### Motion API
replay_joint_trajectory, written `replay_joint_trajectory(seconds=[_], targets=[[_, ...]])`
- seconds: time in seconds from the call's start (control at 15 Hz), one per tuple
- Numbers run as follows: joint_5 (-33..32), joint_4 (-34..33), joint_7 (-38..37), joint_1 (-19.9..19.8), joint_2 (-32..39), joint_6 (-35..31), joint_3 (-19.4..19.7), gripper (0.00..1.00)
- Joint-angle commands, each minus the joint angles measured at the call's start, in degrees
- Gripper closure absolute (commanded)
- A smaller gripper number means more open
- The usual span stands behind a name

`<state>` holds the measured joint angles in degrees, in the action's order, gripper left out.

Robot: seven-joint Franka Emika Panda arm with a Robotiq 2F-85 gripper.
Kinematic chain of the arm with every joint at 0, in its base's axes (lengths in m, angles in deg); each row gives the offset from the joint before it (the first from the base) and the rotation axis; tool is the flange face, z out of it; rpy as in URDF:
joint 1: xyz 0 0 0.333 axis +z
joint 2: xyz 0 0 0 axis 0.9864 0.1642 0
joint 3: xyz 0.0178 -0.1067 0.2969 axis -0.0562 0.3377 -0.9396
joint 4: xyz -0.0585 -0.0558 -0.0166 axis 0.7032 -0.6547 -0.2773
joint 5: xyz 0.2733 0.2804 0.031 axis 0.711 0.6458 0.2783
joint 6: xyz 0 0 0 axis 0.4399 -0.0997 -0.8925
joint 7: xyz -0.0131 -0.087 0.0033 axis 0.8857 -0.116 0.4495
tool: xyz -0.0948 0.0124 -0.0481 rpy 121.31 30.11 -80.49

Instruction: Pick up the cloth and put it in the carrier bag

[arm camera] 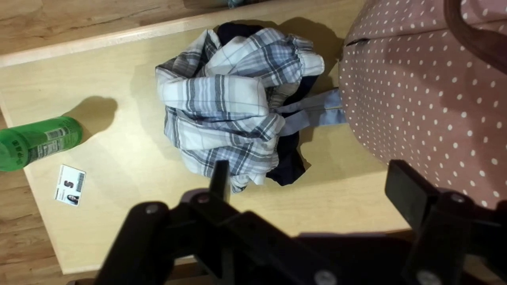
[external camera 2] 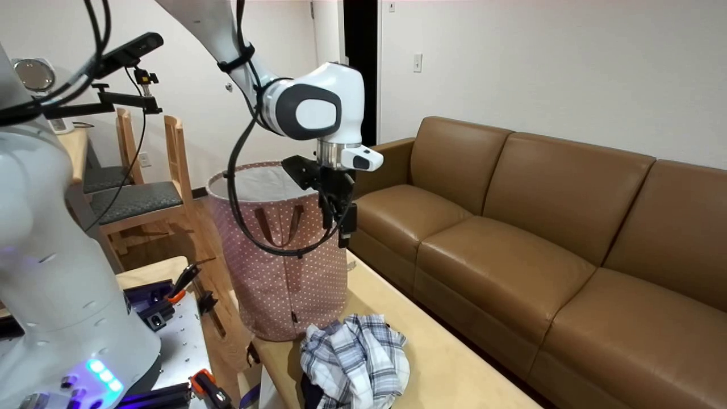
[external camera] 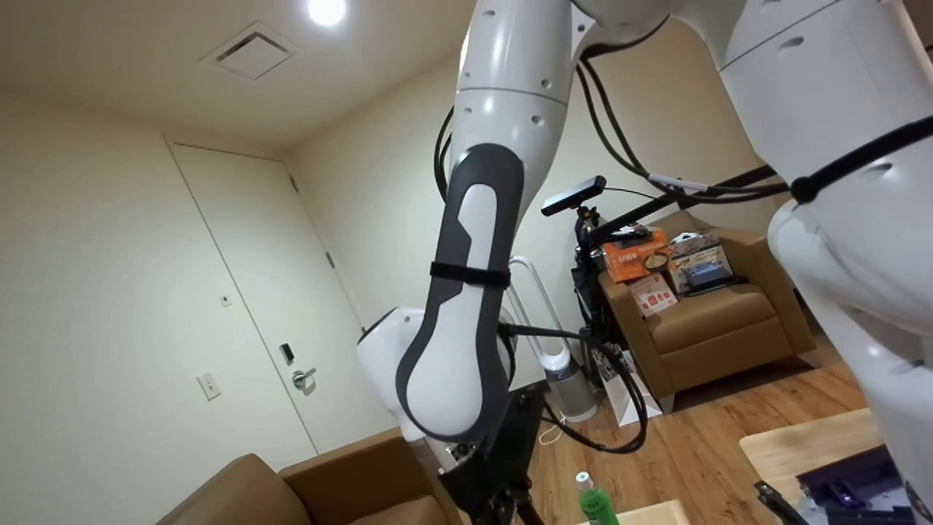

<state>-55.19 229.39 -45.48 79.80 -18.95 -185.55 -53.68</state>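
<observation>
The cloth (external camera 2: 358,360) is a crumpled white, grey and blue plaid heap on the wooden table. In the wrist view the cloth (arm camera: 222,99) has dark navy fabric (arm camera: 291,158) under it and a blue-grey strip (arm camera: 317,113) reaching to the bag. The carrier bag (external camera 2: 284,278) is tall, pink with white dots, open at the top with brown handles. It stands upright beside the cloth and also shows in the wrist view (arm camera: 420,103). My gripper (arm camera: 309,168) is open and empty, above the table. In an exterior view the gripper (external camera 2: 343,227) hangs in front of the bag's side.
A green bottle (arm camera: 51,140) and a small card (arm camera: 70,185) are on the table (arm camera: 130,225). The bottle also shows in an exterior view (external camera: 598,504). A brown sofa (external camera 2: 488,261) runs along the table. The arm's black cable (external camera 2: 272,247) loops in front of the bag.
</observation>
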Motion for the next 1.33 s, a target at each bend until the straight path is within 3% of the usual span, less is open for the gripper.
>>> replay_joint_trajectory(seconds=[0.0, 0.13, 0.27, 0.47, 0.67, 1.2, 1.27], targets=[[5.38, 0.42, 6.19, 0.21, 8.23, -7.8, -0.34, 0.0], [12.16, 2.09, 11.83, -0.43, 14.02, -15.53, -1.82, 0.0], [15.01, 2.4, 12.99, -1.07, 20.03, -21.22, -3.53, 0.0], [15.43, 1.45, 11.98, -2.27, 28.19, -25.48, -5.74, 0.0], [12.88, 0.83, 6.81, 0.84, 33.98, -29.65, -3.14, 0.0], [12.82, 2.35, -0.23, 6.02, 37.54, -37.54, 3.35, 0.0], [13.33, 2.85, 1.96, 1.5, 36.34, -36.4, -0.51, 0.0]])
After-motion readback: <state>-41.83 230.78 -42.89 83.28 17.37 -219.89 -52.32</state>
